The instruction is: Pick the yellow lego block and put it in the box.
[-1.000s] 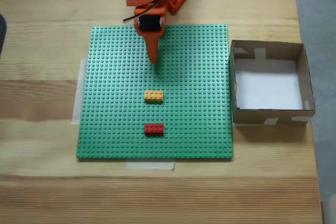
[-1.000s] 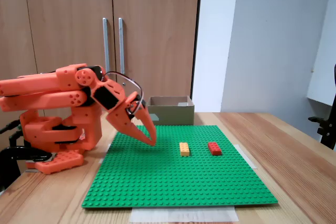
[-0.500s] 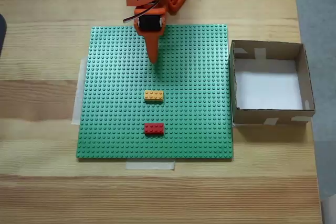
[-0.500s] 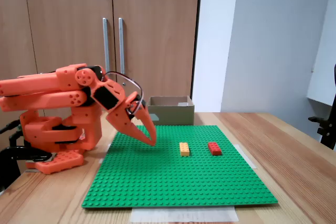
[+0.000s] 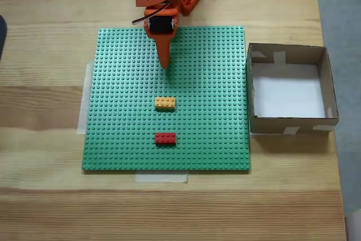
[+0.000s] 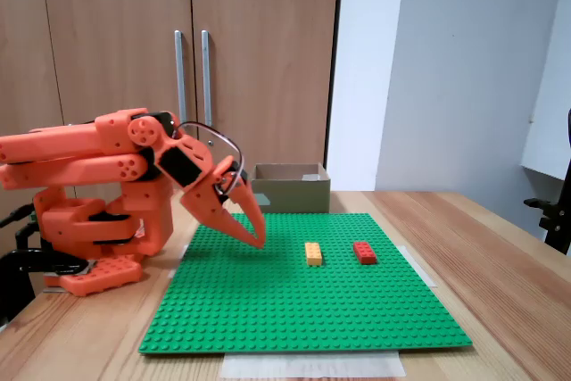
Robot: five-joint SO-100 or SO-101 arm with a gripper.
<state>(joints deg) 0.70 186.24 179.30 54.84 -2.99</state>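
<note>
Hovering short of yellow lego block [image 5: 164, 103], gripper [image 5: 166, 65] jaws closed, empty. Risk: overshooting onto red brick [image 5: 165, 137] just beyond it; box [image 5: 289, 53] untouched.

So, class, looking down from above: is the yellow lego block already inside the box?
No, the yellow lego block sits on the green baseplate, apart from the box.
</note>
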